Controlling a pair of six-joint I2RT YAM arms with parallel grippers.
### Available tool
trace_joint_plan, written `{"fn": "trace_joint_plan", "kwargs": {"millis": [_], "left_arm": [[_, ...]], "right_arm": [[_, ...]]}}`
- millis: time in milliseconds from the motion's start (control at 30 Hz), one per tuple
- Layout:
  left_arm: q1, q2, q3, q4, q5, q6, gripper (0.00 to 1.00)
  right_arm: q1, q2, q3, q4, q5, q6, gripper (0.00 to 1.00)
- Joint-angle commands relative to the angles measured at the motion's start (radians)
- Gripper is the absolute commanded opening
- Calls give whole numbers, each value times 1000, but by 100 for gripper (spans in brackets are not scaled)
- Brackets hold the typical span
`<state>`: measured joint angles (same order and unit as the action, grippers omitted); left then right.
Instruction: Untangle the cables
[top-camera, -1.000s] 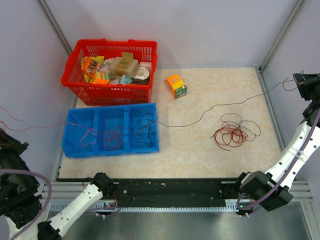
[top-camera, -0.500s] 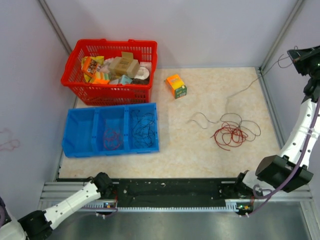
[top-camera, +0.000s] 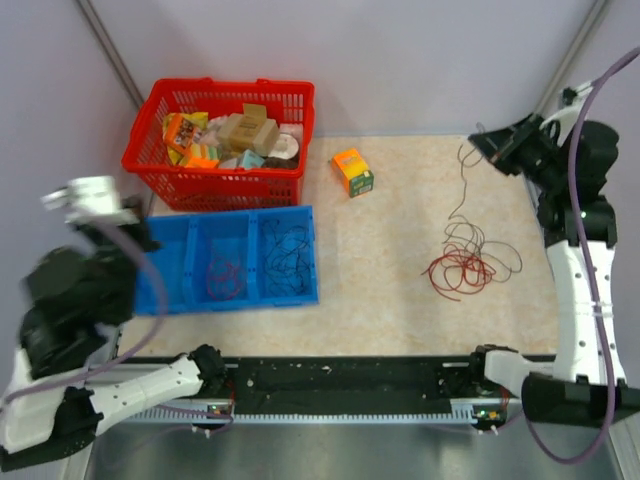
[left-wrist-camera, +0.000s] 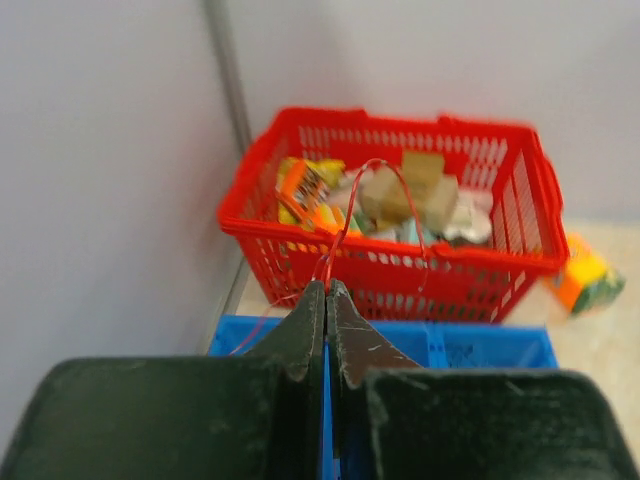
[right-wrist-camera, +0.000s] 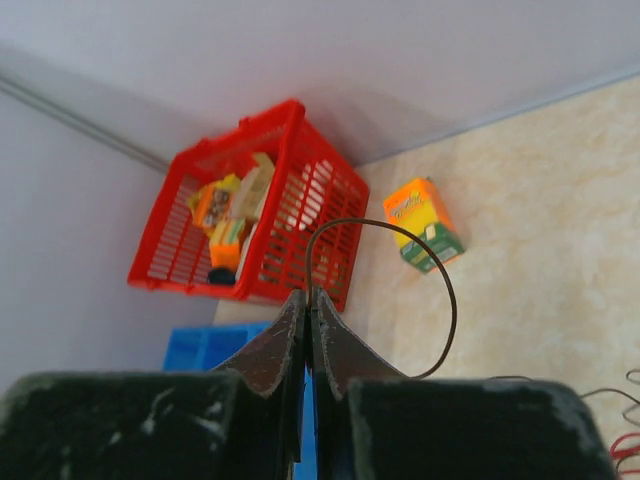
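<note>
Two claws are seen pinched shut on hair-thin wires above a pale stone-patterned bench (top-camera: 400, 290). At about 2 o'clock in the overhead view, the right claw (top-camera: 478, 141) is closed on a dark wire (top-camera: 462, 195), which is draped down toward a loose pile of red and dark cables (top-camera: 462, 266) lying on the bench at about 3 o'clock. From the right wrist, the same dark strand is shown looping out from between the closed jaws. At about 9 o'clock, the left claw (left-wrist-camera: 327, 290) is raised over the left end of a blue three-compartment tray (top-camera: 290, 222); from its wrist camera a red wire (left-wrist-camera: 352, 205) is seen clamped between the shut tips and arched upward. More strands are held in the tray: red loops in the middle compartment (top-camera: 225, 275) and dark ones in the right compartment (top-camera: 285, 252). A red basket (top-camera: 160, 170) filled with packets is pictured at about 11 o'clock, and a small orange carton (top-camera: 352, 171) is set near 12 o'clock.
</note>
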<state>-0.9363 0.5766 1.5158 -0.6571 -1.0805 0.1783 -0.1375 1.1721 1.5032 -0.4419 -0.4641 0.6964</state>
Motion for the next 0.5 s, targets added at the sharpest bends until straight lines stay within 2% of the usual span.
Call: {"fn": "trace_joint_plan", "kwargs": {"millis": [0,133,200,233,333,467], "left_arm": [[-2,198,-66,-93,125,-132,0],[27,242,-185,-38,140,-212,0],[127,253,-293,-3,184,-246,0],[189,256,-331,1,259,-282,0],[359,246,-454,37,407,-370,0],[438,232,-536,41,438,-471,0]], "right_arm": [[97,-126,-179,57,42,-55,0],[125,-239,-427,129,16,-8,0],[131,-293,-532,155,5,17,0],[131,-319,-572,157,-1,23,0],[131,-368,-642,149,-7,22,0],[131,-400,-670,121,-5,-1,0]]}}
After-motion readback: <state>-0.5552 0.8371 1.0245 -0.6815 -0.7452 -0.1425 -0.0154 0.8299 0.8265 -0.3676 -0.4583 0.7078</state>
